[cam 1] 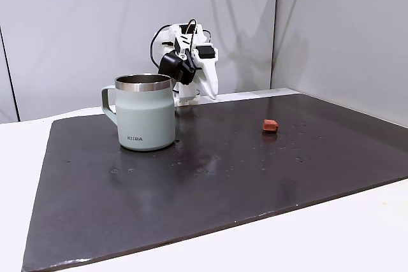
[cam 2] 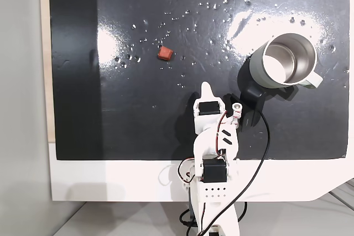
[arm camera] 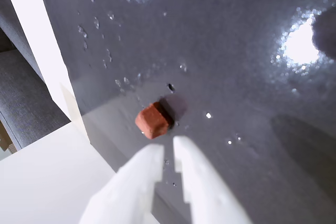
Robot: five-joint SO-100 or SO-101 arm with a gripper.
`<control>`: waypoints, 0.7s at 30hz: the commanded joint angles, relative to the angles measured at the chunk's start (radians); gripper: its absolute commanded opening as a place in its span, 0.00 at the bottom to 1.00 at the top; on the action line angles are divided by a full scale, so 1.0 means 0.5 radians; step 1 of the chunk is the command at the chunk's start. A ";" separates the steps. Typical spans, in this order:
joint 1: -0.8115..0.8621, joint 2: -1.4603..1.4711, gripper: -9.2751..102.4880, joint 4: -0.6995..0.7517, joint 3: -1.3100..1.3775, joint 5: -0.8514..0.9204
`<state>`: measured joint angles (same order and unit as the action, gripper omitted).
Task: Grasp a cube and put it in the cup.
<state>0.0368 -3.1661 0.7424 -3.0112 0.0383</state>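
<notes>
The cube (arm camera: 153, 120) is a small reddish-brown block lying on the dark mat, just beyond my fingertips in the wrist view. My white gripper (arm camera: 168, 148) hovers short of it, its jaws almost together with nothing between them. From above, the gripper (cam 2: 206, 87) points up the mat, and the cube (cam 2: 165, 52) lies ahead of it and to the left. The cup (cam 2: 282, 62), a pale grey-green mug with a steel rim, stands upright to the right of the arm, its handle toward the right. From the front, the cup (cam 1: 146, 119) is at the left and the cube (cam 1: 270, 125) at the right.
A dark glossy mat (cam 2: 110, 114) with small water drops and light glare covers a white table (cam 2: 110, 181). The mat's edge and the white tabletop (arm camera: 47, 177) lie close on the left in the wrist view. A black cable (cam 2: 260, 153) loops beside the arm's base.
</notes>
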 commanded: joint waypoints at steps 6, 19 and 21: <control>0.025 -0.025 0.08 0.003 0.012 -0.077; 0.028 -0.025 0.08 -0.003 0.012 0.037; 0.028 -0.025 0.08 0.040 0.055 0.074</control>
<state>0.0445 -3.1661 0.7440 -3.0112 0.0460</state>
